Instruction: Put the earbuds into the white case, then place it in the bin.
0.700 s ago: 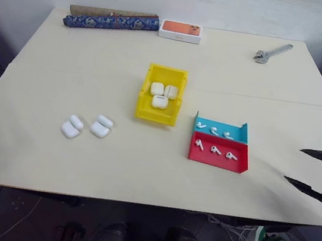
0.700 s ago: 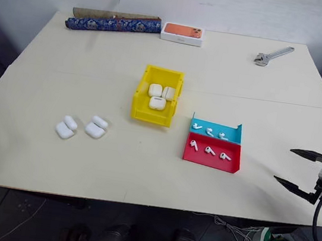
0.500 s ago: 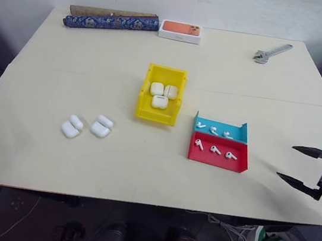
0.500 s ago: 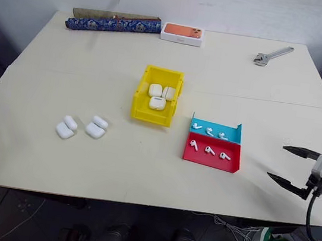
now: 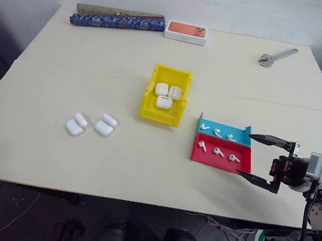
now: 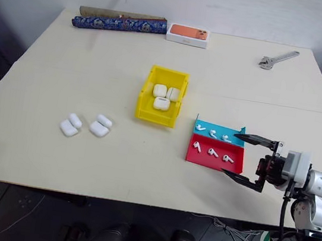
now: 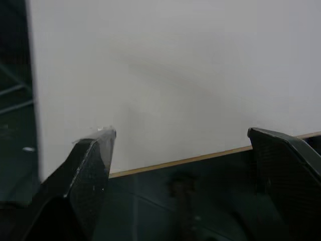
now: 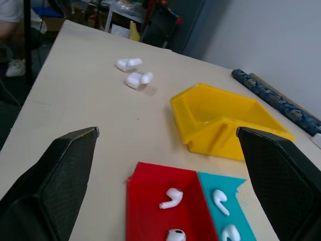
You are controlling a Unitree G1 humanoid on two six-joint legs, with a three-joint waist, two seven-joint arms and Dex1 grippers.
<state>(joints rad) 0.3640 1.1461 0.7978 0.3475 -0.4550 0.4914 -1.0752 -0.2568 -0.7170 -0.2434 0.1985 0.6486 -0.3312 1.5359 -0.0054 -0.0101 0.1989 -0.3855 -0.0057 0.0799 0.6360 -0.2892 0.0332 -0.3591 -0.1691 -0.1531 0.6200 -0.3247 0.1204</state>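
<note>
Since the earlier frames the right gripper (image 5: 257, 158) has swung in beside the red tray (image 5: 221, 156), jaws wide and empty like the left gripper's (image 7: 180, 145), with earbuds (image 5: 216, 150) unpicked and two open white cases (image 5: 91, 126) unfilled.

A pale cream surface (image 5: 142, 172) stands against a plain white wall (image 5: 225, 4); dark floor (image 5: 28, 210) with cables lies below its near edge.

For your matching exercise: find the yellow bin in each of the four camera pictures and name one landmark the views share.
Left eye view: yellow bin, just above centre.
Right eye view: just above centre too.
Left wrist view: not in it.
Right wrist view: right of centre, beyond the red tray.
Shared landmark: that red tray, beside the bin in three views.
</note>
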